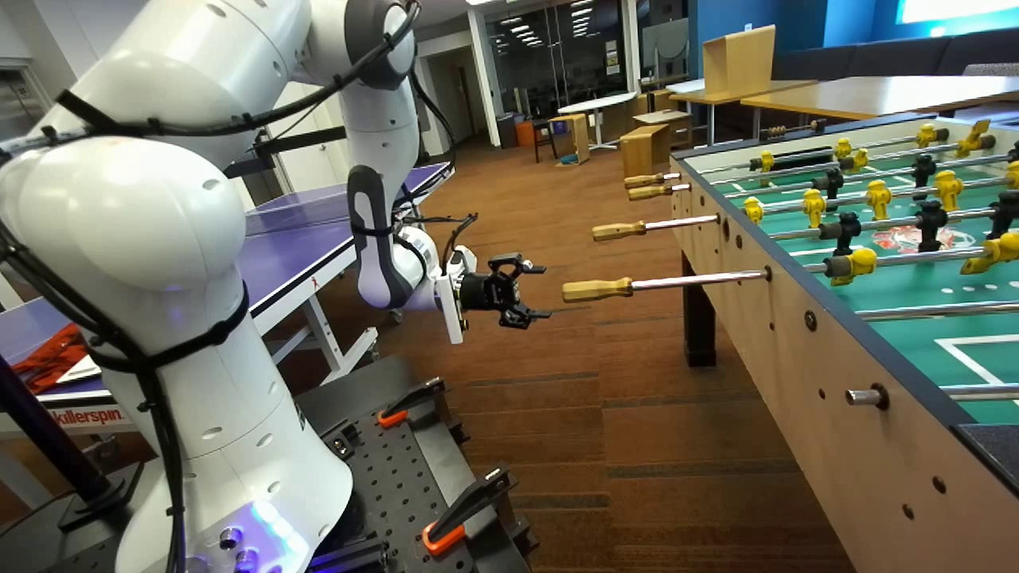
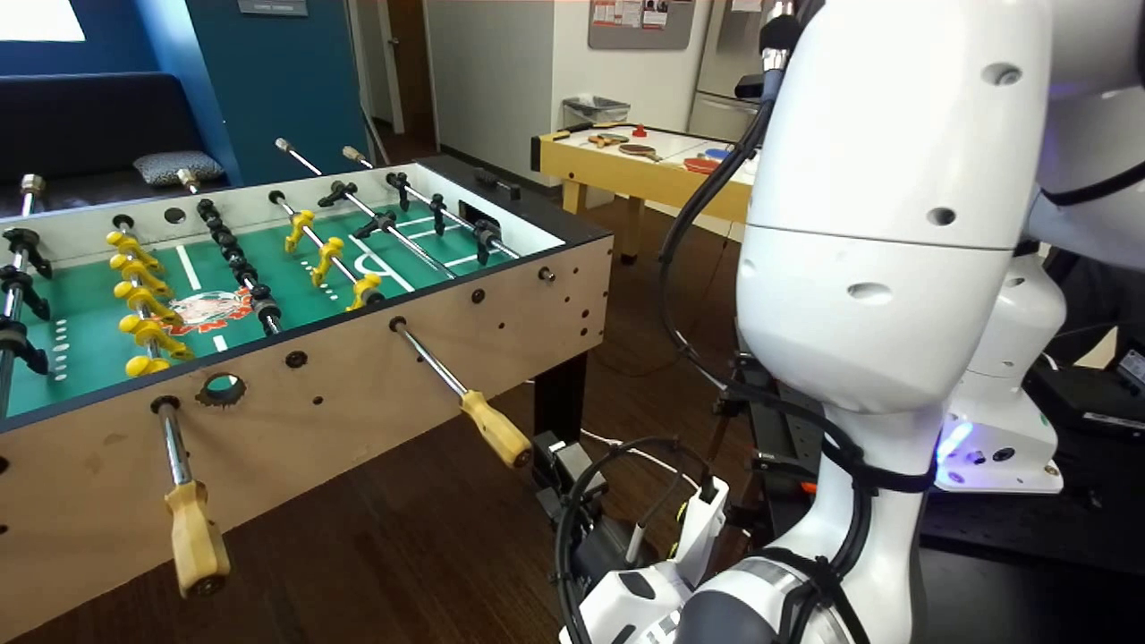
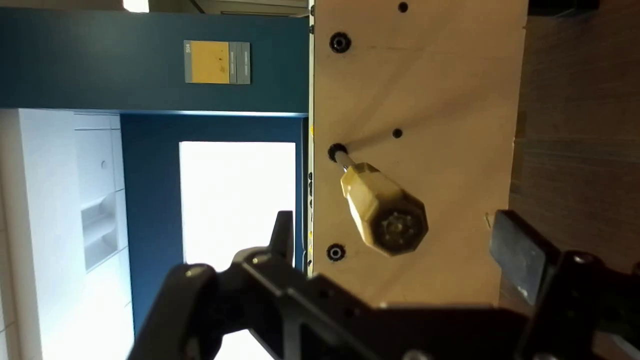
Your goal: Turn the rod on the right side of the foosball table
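Note:
The rod [image 1: 700,279] is thin silver metal with a tan wooden handle [image 1: 597,290]. It sticks out of the light wooden side wall of the foosball table [image 1: 796,374]. The rod [image 2: 431,360] and the table [image 2: 358,402] also show in an exterior view. My gripper [image 1: 544,291] is open and empty, just short of the handle's end and facing it. In the wrist view, the handle [image 3: 377,202] points at the camera between the spread fingers of the gripper [image 3: 392,235], apart from both. The gripper [image 2: 550,474] is partly hidden in an exterior view.
Shorter-protruding rods with like handles [image 1: 618,231] stick out farther along the wall. A bare rod end [image 1: 864,396] is on the nearer side. A blue-purple table-tennis table [image 1: 294,231] stands behind the arm. Orange-tipped clamps [image 1: 470,509] sit on the robot's base. Cables [image 2: 572,528] loop near the wrist.

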You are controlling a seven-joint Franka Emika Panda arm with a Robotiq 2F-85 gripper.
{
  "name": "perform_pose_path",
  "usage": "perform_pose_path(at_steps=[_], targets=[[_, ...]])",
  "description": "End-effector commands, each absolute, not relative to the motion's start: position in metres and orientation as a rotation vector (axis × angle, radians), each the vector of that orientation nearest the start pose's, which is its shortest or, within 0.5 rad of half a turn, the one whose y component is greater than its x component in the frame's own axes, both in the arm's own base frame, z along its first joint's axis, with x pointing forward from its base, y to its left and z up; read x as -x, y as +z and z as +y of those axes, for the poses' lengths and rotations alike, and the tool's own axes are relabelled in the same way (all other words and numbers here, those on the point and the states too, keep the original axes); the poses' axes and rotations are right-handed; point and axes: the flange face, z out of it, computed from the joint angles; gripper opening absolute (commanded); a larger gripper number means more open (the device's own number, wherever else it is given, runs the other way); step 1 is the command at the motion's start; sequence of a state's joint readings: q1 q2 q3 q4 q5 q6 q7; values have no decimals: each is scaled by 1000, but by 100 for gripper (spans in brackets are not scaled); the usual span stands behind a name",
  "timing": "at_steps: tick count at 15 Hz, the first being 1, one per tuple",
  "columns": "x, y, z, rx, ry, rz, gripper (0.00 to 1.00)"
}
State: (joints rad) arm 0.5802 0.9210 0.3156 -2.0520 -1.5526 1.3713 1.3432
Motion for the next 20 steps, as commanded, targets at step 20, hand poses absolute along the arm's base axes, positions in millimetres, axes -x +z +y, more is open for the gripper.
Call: perform_pose_path(at_steps=[20], targets=[[-413, -2, 270, -1425, 507, 578, 100]])
